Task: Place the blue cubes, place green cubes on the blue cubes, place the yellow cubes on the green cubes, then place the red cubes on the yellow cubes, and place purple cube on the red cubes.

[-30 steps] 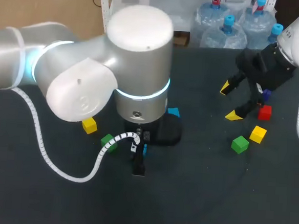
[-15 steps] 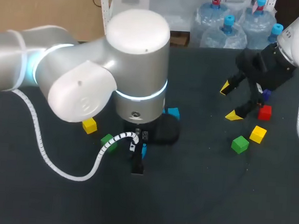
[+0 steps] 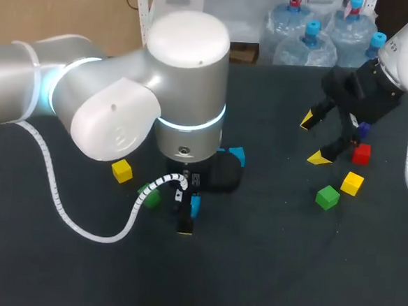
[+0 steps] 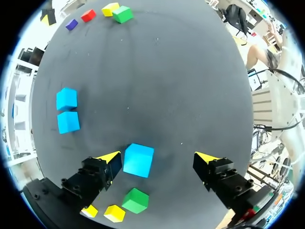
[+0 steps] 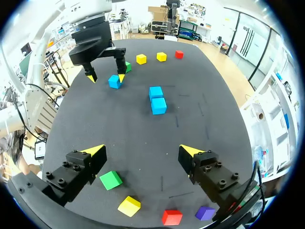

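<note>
Left gripper [image 4: 158, 157], fingers spread, straddles a small blue cube [image 4: 138, 160] lying just beside one yellow tip. Ahead, a pair of blue cubes [image 4: 66, 100] sit touching. Right gripper [image 5: 142, 150] hangs open above the dark table [image 5: 190, 109].

The dark matte table top [image 3: 279, 284] is viewed by the head camera from above and behind, steeply downward, with the bulky grey-white left arm [image 3: 184, 88] close beneath the lens. The left wrist camera is held low, facing down onto a small light-blue cube [image 4: 138, 160]. The right wrist camera is set higher, looking across the table toward that arm. A pair of adjoining light-blue cubes [image 5: 156, 99] is shared by both wrist views.
</note>
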`<state>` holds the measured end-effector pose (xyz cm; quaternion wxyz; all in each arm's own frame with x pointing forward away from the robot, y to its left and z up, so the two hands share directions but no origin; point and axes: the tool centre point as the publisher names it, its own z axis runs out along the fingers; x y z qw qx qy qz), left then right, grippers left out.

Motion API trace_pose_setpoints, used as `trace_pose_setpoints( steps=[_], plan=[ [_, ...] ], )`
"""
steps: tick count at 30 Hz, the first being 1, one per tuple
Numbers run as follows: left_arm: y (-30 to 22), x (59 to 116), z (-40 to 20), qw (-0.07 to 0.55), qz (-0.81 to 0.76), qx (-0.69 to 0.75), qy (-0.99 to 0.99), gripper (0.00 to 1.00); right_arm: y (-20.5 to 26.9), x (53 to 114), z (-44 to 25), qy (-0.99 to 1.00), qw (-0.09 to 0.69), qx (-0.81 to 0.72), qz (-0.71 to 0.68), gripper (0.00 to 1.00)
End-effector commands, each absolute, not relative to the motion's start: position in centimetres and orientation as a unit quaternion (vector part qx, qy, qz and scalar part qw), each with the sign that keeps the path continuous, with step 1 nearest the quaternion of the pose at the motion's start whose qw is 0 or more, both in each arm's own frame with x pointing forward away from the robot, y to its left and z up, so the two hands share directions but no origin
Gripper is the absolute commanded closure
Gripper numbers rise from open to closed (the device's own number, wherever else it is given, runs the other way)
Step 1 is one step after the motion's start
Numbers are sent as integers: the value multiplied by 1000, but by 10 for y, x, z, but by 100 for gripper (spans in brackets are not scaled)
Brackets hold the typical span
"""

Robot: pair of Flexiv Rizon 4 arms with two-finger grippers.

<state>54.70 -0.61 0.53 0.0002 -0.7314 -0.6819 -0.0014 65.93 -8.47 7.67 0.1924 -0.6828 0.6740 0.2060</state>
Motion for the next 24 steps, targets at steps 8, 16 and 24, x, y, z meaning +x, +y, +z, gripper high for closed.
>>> trace_pose_setpoints(
  steps=[8,16,24],
  plan=[
    [-4,557,5,-7,-2,-732,-682,0,-85,659,76,674,193,-683,205,0],
    [-6,556,-2,-6,6,-732,-681,2,-85,659,76,674,193,-683,205,0],
    [-7,557,-10,-2,11,-733,-680,100,-85,659,76,674,193,-683,205,0]
  ],
)
